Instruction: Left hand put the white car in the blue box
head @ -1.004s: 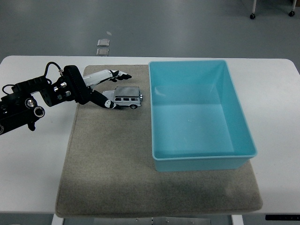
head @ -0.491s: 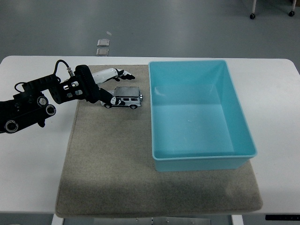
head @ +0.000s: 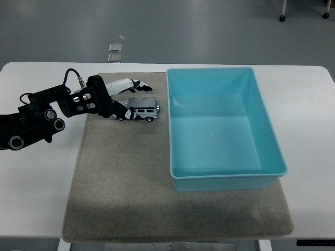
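Note:
A small white car (head: 142, 109) stands on the beige mat (head: 120, 178), just left of the blue box (head: 222, 128). My left hand (head: 131, 98) reaches in from the left edge on a black arm. Its white fingers (head: 125, 83) are spread, some stretched past the car's far side, and the thumb lies along the car's near side, by its front. The fingers straddle the car but are not closed around it. The blue box is open at the top and holds nothing. My right hand does not show.
The mat covers the middle of the white table (head: 31, 178). The box fills the mat's right half. Beyond the table is grey floor with a small metal plate (head: 115, 52).
My left arm has advanced to the right, bringing the hand closer around the car's front. The car has stayed where it was.

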Controlling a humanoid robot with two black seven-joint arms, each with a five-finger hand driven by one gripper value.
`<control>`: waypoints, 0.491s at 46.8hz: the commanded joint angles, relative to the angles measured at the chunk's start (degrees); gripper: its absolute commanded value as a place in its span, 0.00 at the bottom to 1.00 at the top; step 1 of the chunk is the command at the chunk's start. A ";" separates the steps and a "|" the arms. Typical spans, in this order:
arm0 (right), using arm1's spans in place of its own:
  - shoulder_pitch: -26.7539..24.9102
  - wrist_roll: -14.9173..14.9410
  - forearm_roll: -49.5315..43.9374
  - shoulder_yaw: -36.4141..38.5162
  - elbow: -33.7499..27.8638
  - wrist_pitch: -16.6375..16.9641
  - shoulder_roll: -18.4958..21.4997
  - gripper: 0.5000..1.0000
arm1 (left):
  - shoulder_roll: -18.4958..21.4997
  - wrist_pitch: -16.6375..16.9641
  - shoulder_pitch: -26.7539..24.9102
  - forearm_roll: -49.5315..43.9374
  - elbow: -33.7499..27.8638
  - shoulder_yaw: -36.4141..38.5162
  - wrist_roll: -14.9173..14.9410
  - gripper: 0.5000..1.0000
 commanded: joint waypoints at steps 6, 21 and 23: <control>0.04 0.00 0.00 0.00 0.00 0.00 0.00 0.87 | -0.20 0.87 -0.21 0.04 0.42 2.00 0.01 0.74; -0.05 0.00 0.00 0.00 0.00 0.00 0.00 0.87 | -0.55 1.04 -0.30 0.04 0.60 2.09 0.10 0.55; 0.04 0.00 0.00 0.00 0.00 0.00 0.00 0.87 | -0.55 1.04 -0.30 0.04 0.60 2.18 0.10 0.50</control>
